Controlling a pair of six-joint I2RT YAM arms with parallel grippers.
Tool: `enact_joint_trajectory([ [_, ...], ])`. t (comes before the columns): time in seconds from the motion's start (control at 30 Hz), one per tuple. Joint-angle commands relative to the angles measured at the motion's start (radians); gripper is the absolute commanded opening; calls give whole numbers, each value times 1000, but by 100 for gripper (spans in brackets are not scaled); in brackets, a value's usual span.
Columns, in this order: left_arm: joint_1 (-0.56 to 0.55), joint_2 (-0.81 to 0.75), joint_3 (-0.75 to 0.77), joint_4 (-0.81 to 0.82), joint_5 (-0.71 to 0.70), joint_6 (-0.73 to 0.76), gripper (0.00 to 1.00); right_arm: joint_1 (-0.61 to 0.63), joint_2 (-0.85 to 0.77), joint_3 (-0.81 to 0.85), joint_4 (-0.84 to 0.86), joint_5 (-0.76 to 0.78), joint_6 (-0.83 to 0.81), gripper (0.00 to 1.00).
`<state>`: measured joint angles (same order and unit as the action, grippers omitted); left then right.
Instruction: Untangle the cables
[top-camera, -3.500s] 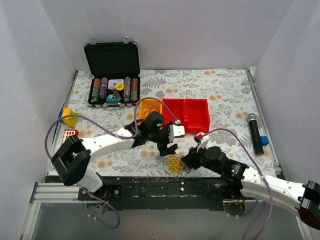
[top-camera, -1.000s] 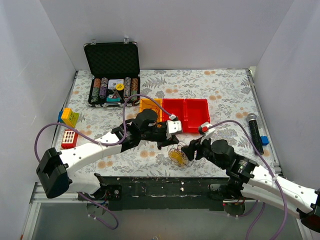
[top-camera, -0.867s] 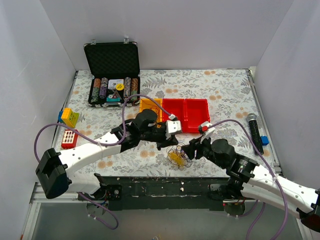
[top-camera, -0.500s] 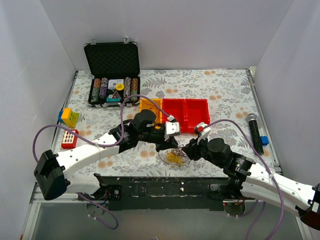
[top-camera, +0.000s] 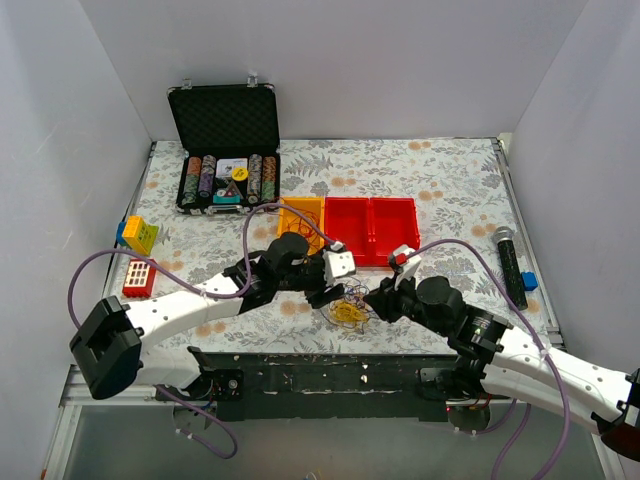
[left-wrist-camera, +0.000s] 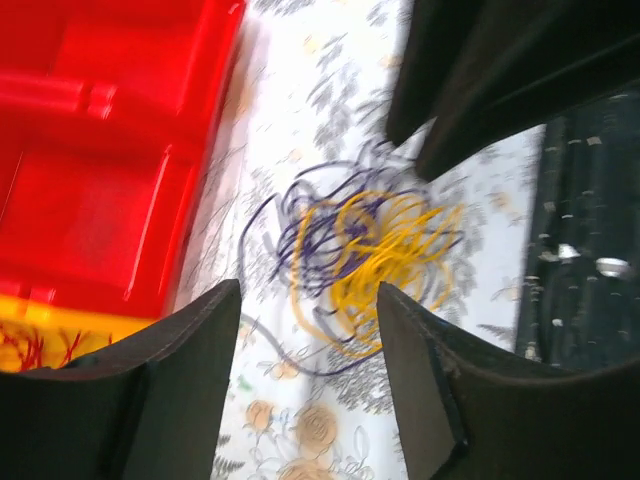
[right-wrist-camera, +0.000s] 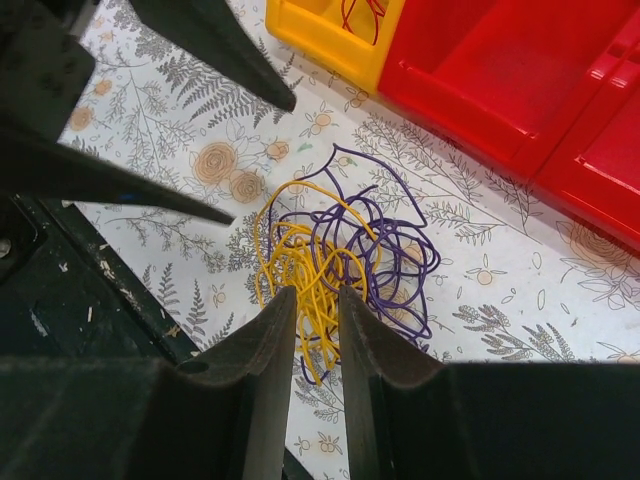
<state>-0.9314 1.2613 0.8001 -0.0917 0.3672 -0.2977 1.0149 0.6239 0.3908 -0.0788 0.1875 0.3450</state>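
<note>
The cables (top-camera: 348, 309) are a small tangle of yellow and purple wire lying on the flowered table near its front edge. They also show in the left wrist view (left-wrist-camera: 372, 248) and the right wrist view (right-wrist-camera: 335, 262). My left gripper (top-camera: 331, 293) is open and empty, its fingertips just short of the tangle (left-wrist-camera: 310, 292). My right gripper (top-camera: 377, 300) stands over the tangle's yellow part with its jaws almost together (right-wrist-camera: 317, 296), and yellow strands lie on the table below the fingers. Some red wire (right-wrist-camera: 360, 14) lies in the yellow bin (top-camera: 300, 212).
Two red bins (top-camera: 372, 226) stand just behind the tangle, beside the yellow bin. An open poker-chip case (top-camera: 225, 150) is at the back left. Toy blocks (top-camera: 139, 234) lie at the left edge and a black microphone (top-camera: 509, 265) at the right. The black front rail (top-camera: 330, 365) is close by.
The tangle lay on the table between both grippers a few seconds ago, much as it lies now. My left gripper has risen a little, and my right has shifted slightly left.
</note>
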Motion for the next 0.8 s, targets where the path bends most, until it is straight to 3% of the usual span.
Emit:
enact_joint_trajectory([
  [0.0, 83, 16, -19, 40, -116, -10, 61, 2, -26, 8, 39, 1, 8, 31],
  [0.07, 112, 27, -35, 67, -132, -43, 67, 2, -26, 3, 45, -2, 9, 31],
  [0.17, 161, 24, -71, 184, -145, -73, 69, 2, -24, -3, 54, 1, 12, 31],
  [0.27, 174, 59, -55, 190, -102, -54, 70, 2, -16, -7, 68, -5, 14, 31],
  [0.53, 174, 125, -59, 181, 67, 106, 68, 2, -6, -10, 70, 1, 17, 31],
  [0.77, 174, 181, -52, 141, 124, 284, 69, 2, -13, -24, 70, -5, 28, 31],
])
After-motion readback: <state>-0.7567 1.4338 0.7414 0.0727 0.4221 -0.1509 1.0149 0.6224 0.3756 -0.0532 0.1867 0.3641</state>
